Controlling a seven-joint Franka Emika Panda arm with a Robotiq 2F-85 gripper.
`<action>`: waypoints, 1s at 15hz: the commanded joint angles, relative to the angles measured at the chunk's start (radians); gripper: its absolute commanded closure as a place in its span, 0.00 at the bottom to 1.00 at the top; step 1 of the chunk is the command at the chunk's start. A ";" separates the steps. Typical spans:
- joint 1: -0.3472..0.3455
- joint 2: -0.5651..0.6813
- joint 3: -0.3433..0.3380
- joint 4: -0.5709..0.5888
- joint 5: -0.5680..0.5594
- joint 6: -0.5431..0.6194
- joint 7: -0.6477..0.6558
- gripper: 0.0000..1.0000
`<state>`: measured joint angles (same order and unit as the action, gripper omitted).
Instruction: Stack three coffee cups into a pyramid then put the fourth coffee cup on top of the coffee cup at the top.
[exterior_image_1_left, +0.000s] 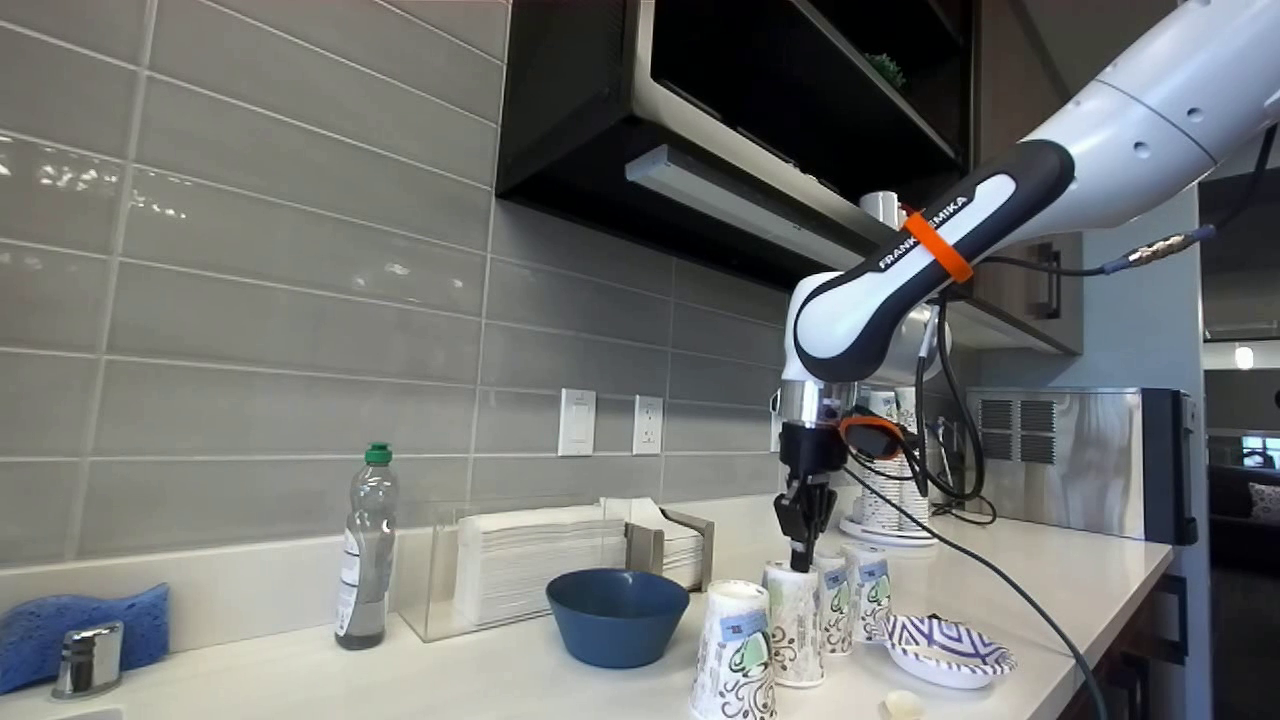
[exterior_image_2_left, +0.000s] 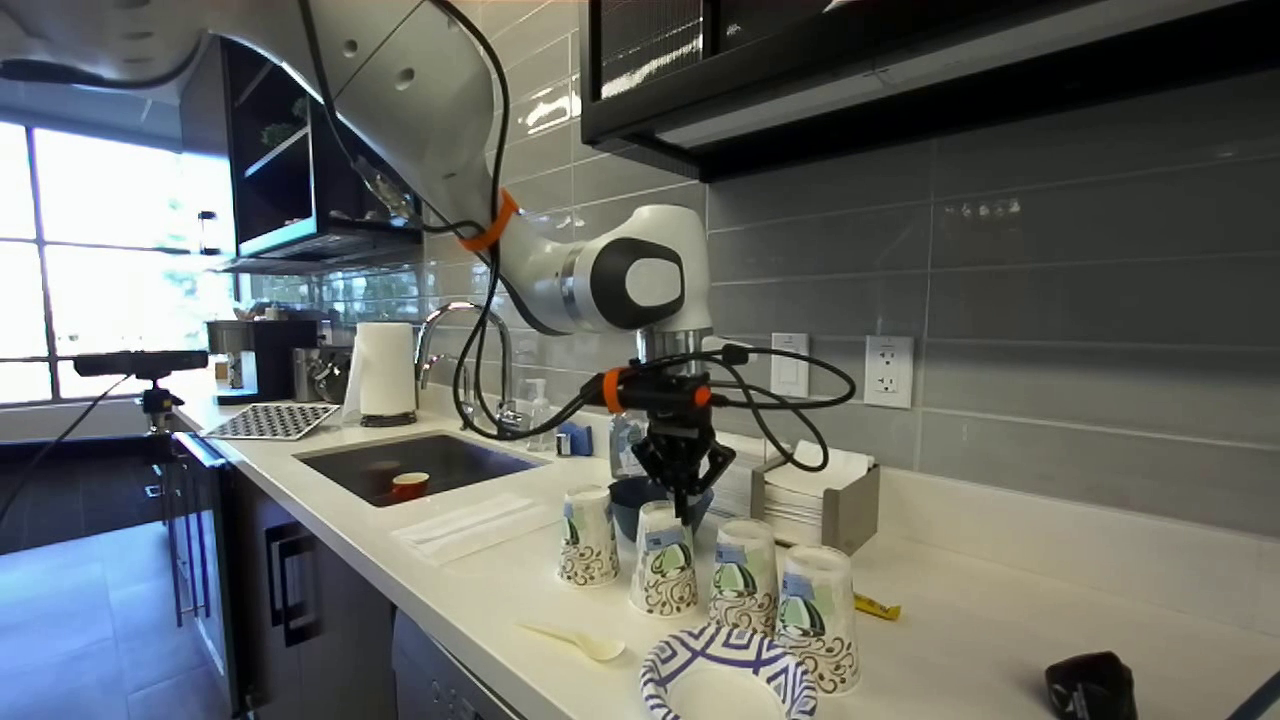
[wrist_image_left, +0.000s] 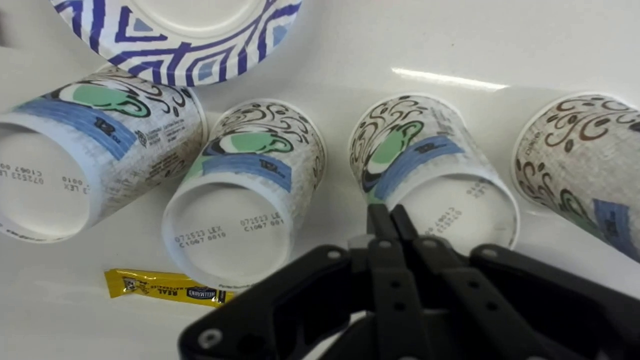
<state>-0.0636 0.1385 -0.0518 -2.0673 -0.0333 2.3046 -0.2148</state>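
The white, blue-labelled coffee cups stand upside down in a row, apart, none stacked. My gripper is at an inner cup, which stands on the counter. The fingertips are nearly together with this cup's raised base rim between them. The same cup shows under the gripper in both exterior views. On one side is an end cup, farthest from the dish. On the other are a second inner cup and the end cup by the dish. All look alike.
The blue-and-white dish overlaps the nearest end cup's edge in the wrist view. A dark-blue bowl and a napkin holder stand behind the row. A yellow packet and a spoon lie near the cups.
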 joint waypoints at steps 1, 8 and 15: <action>-0.002 -0.006 0.004 -0.005 -0.002 0.007 -0.009 1.00; 0.005 -0.122 0.002 -0.010 -0.030 -0.036 0.014 0.99; -0.008 -0.265 -0.009 0.030 -0.126 -0.064 0.068 0.99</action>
<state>-0.0642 -0.0759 -0.0547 -2.0541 -0.1077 2.2656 -0.1888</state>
